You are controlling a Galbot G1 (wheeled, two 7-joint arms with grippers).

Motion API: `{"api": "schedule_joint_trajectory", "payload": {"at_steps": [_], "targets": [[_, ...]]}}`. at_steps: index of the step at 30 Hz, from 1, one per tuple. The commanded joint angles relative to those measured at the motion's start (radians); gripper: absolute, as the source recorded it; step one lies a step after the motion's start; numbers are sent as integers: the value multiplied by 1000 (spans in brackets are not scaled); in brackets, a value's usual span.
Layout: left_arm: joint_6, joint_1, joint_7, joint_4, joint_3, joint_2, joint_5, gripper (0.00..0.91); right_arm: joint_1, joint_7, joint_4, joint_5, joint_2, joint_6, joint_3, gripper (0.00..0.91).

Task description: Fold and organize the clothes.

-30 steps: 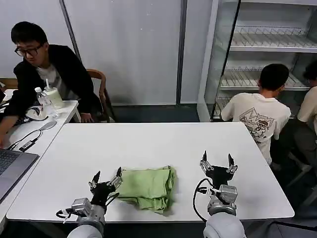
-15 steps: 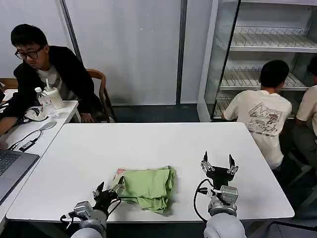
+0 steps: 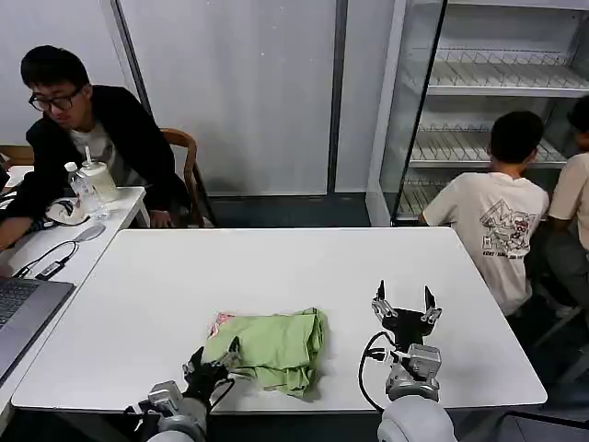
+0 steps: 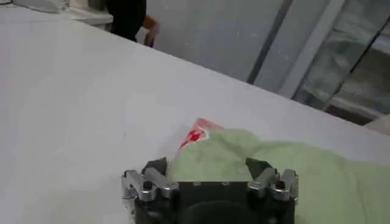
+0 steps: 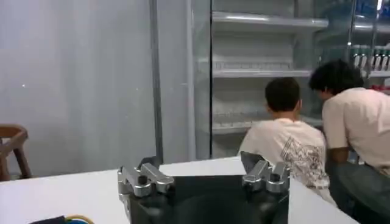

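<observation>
The right gripper (image 5: pixel 203 173) sits well above the white counter (image 5: pixel 73 195), its two fingers (image 5: pixel 141 178) spread apart with nothing between them. Beyond the counter's far edge stands a glass-fronted shelf unit (image 5: pixel 268 73), and the backrest of a wooden chair (image 5: pixel 12 143) rises at the side.

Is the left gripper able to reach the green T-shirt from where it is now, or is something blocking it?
Probably yes. The left gripper is open at the near left corner of the green T-shirt, its fingers on either side of the cloth edge in the left wrist view, and nothing blocks its way on the white table.
</observation>
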Motion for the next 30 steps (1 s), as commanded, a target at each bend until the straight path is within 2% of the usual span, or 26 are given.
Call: {"api": "schedule_joint_trajectory", "payload": {"at_steps": [1, 23, 30], "targets": [[-25, 3, -4, 34, 26, -3, 27, 20, -2, 0, 0, 0, 0, 2, 1, 907], [-32, 0, -8, 29, -3, -2, 27, 20, 9, 3, 1, -2, 5, -5, -12, 907], [-33, -61, -16, 40, -93, 62, 53, 20, 3, 2, 0, -2, 5, -2, -12, 907]]}}
